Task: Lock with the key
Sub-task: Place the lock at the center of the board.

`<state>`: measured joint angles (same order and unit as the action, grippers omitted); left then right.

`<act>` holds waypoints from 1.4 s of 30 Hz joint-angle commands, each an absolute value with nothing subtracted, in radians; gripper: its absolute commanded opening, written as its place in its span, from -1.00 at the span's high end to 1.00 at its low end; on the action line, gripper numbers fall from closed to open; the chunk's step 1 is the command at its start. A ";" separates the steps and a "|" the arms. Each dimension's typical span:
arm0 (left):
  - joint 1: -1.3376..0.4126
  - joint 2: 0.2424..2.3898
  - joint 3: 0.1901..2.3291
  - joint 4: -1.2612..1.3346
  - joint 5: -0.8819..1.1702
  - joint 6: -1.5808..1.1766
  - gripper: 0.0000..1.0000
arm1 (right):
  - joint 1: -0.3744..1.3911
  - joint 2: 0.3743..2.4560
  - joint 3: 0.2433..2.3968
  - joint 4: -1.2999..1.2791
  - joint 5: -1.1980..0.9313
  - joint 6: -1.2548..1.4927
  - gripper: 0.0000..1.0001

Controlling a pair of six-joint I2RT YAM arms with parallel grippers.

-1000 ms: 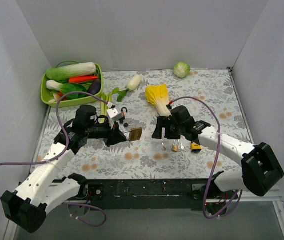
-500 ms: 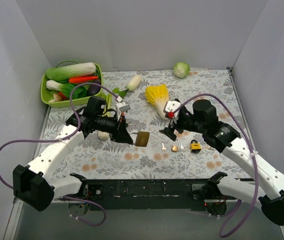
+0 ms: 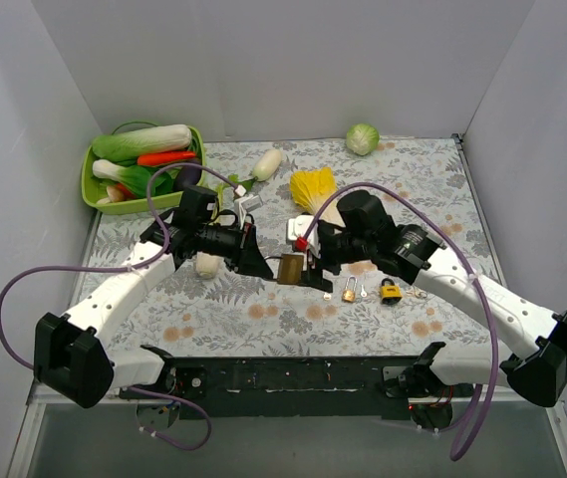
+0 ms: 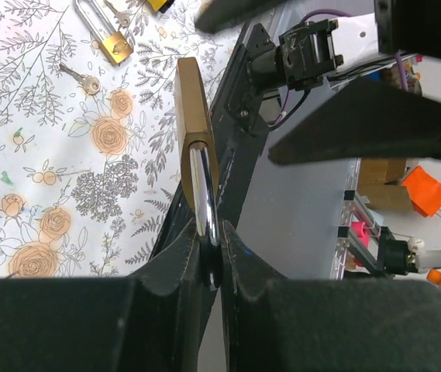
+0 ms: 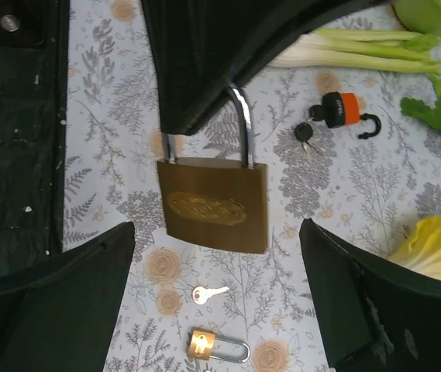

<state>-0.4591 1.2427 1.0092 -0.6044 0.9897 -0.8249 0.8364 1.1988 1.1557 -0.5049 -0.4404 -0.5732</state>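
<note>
Padlock (image 3: 290, 269) pinched by its shackle in closed left jaws, hanging mid-surface (image 3: 442, 189) just in front of right jaws, these spread wide with nothing held; key (image 5: 207, 293) and small padlock (image 5: 216, 346) lying flat on surface nearby.

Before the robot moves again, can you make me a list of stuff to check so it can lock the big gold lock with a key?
1. The left gripper pinches the big gold lock by its shackle: ok.
2. The right gripper is open, ready to grab: ok.
3. A key is in the right gripper: not ok; the silver key lies on the table.
4. That key fits this lock: cannot tell.
5. The keyhole faces the right gripper: cannot tell.
</note>
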 commanded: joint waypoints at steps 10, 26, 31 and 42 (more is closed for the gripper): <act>-0.453 1.220 1.020 -0.465 1.120 -0.927 1.00 | 0.980 1.216 1.120 -0.381 -0.237 -0.577 -0.88; -0.453 1.224 1.006 -0.426 1.131 -0.963 1.00 | 0.999 1.195 1.049 -0.308 -0.229 -0.601 -0.90; -0.453 1.229 1.009 -0.422 1.131 -0.966 1.00 | 1.014 1.207 1.040 -0.292 -0.190 -0.594 -0.88; -0.454 1.235 1.002 -0.407 1.134 -0.985 1.00 | 1.017 1.224 1.028 -0.281 -0.104 -0.595 -0.49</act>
<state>-0.4534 1.2587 0.9955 -0.4812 1.0481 -0.9672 1.0103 1.2194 1.0370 -0.3130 -0.1532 -0.5838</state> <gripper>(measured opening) 0.097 0.780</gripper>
